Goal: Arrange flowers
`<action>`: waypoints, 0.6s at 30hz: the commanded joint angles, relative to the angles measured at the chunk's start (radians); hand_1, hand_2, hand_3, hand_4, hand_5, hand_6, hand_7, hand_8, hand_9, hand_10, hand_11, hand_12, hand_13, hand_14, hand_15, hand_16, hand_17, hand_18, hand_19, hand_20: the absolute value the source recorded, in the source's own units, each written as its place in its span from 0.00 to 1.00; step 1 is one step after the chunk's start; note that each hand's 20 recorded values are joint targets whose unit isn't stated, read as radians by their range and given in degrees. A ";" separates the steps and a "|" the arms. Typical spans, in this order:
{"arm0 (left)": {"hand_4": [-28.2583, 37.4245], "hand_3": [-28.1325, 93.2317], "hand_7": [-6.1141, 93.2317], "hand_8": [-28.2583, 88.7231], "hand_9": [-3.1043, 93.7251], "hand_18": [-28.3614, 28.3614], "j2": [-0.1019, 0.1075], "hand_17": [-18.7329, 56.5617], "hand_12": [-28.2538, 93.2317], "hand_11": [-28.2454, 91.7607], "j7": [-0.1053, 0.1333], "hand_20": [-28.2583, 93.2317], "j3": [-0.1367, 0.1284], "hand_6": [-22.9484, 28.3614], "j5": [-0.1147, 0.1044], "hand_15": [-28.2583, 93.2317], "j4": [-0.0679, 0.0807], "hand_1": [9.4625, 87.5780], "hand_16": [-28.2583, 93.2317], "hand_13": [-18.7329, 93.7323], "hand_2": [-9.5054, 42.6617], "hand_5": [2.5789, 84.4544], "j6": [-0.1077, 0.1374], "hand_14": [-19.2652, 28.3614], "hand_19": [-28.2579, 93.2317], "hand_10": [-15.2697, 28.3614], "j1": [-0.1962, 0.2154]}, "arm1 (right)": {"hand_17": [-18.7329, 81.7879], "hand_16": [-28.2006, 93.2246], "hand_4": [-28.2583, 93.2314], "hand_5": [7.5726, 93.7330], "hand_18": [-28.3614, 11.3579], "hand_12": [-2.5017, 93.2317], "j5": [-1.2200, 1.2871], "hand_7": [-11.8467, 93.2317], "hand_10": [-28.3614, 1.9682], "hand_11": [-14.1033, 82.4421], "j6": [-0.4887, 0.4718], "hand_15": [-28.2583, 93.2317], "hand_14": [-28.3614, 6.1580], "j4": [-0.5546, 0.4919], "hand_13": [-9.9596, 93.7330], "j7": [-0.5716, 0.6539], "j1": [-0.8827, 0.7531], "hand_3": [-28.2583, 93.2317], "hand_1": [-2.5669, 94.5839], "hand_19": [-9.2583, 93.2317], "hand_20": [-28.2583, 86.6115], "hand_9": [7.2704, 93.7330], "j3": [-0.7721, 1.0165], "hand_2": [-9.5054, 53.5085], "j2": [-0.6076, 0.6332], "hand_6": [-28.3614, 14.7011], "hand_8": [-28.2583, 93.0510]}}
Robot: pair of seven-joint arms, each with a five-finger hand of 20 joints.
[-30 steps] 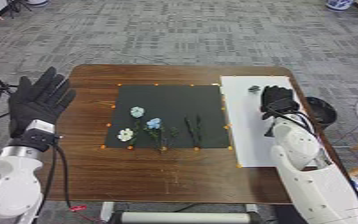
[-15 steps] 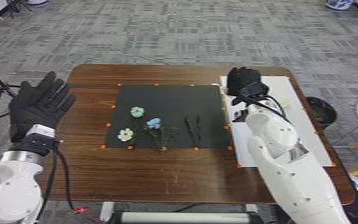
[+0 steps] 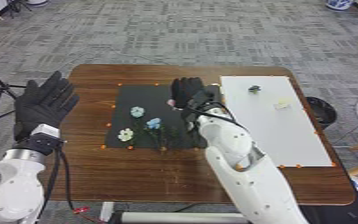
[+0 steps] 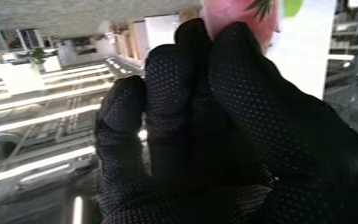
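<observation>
Over the mat (image 3: 149,92), R hand (image 3: 190,91) has swung from the board (image 3: 291,137), fingertips clamped on pink flower (image 4: 230,14). Prob. placing next.

White rounded arms (image 3: 226,139) bear black cables (image 3: 65,175), the right robot hand (image 3: 188,92) a dotted black glove (image 4: 286,130).

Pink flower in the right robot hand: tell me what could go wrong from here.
The pink flower sits right at the fingertips of the right robot hand, so it could slip or twist while being placed. The robot hand is over the black mat, to the right of the blue flower and the white flower; a low sweep leftward might knock them out of place.
</observation>
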 commanded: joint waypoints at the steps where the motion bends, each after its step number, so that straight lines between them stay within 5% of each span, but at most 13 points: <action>1: 0.00 0.77 0.14 0.17 0.32 0.72 -0.001 0.14 0.28 0.35 -0.020 0.26 0.011 0.58 -0.008 0.33 0.008 0.20 0.18 0.34 0.52 0.42 -0.015 0.63 0.51 0.63 -0.014 | 0.50 0.64 0.00 0.75 0.18 0.56 -0.043 0.42 0.68 0.34 0.001 0.68 0.59 -0.001 0.68 0.007 -0.042 0.83 0.66 0.88 0.65 0.85 -0.019 0.00 0.017 0.67 0.22; 8: 0.00 0.77 0.15 0.17 0.32 0.72 0.001 0.14 0.28 0.35 -0.021 0.26 0.016 0.58 -0.022 0.33 0.014 0.19 0.18 0.34 0.52 0.42 -0.013 0.62 0.51 0.63 -0.021 | 0.50 0.64 0.00 0.76 0.18 0.56 -0.100 0.41 0.67 0.33 0.037 0.68 0.58 0.011 0.68 -0.005 -0.076 0.84 0.66 0.87 0.65 0.85 -0.032 0.00 -0.015 0.67 0.23; 18: 0.00 0.77 0.15 0.17 0.32 0.71 0.003 0.14 0.27 0.36 -0.016 0.26 0.019 0.57 -0.038 0.33 0.004 0.19 0.18 0.35 0.52 0.42 -0.005 0.62 0.51 0.62 -0.016 | 0.50 0.64 0.00 0.76 0.16 0.56 -0.129 0.40 0.67 0.32 0.033 0.68 0.57 0.012 0.68 -0.031 -0.100 0.84 0.66 0.87 0.65 0.85 -0.037 0.00 -0.031 0.67 0.24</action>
